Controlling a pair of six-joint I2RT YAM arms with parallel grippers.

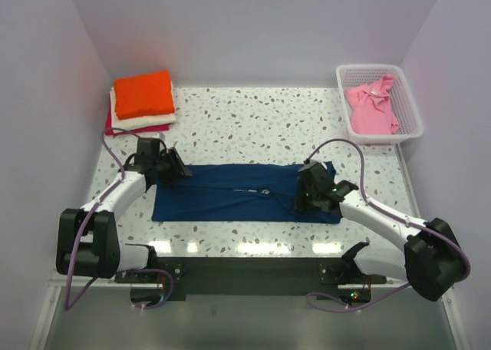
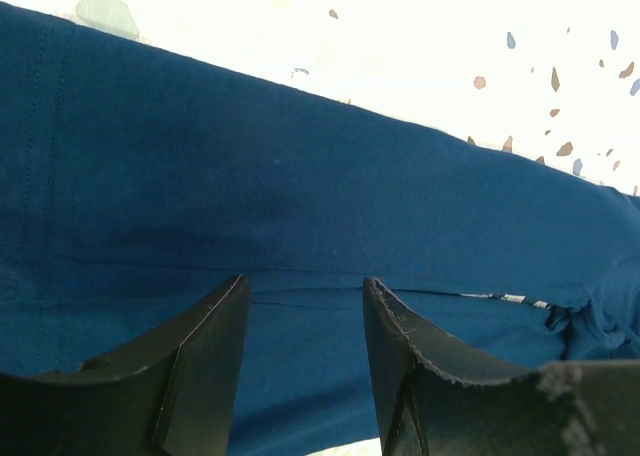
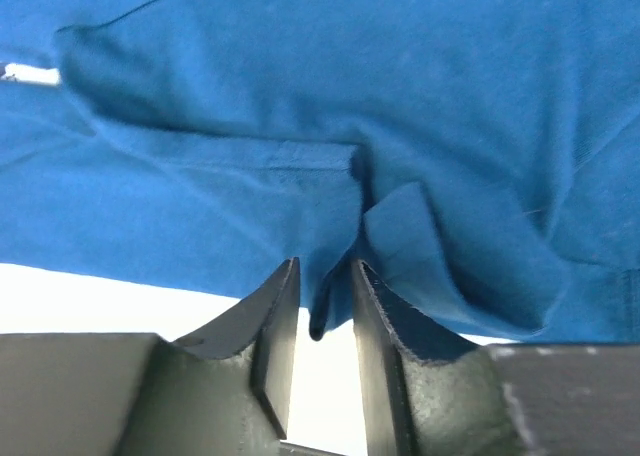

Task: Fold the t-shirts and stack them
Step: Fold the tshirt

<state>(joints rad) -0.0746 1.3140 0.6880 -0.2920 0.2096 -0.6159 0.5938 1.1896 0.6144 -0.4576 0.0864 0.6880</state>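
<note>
Navy blue cloth t-shirt lies as a long folded band beneath both claws. The left claw hovers, jaws apart, empty. The right claw has its jaws narrowly around a tuck, and I cannot tell whether it is clamped. Seemingly mid-fold: next, pinch one end and carry it across.

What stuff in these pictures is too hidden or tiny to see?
- Top view: the white graphic on the navy t-shirt is too small to read.
- Top view: the orange t-shirt covers the cream one and the magenta one; only edges show.
- Right wrist view: unclear whether the right gripper pinches the cloth fold.
- Top view: the basket wall hides some pink t-shirt.
</note>
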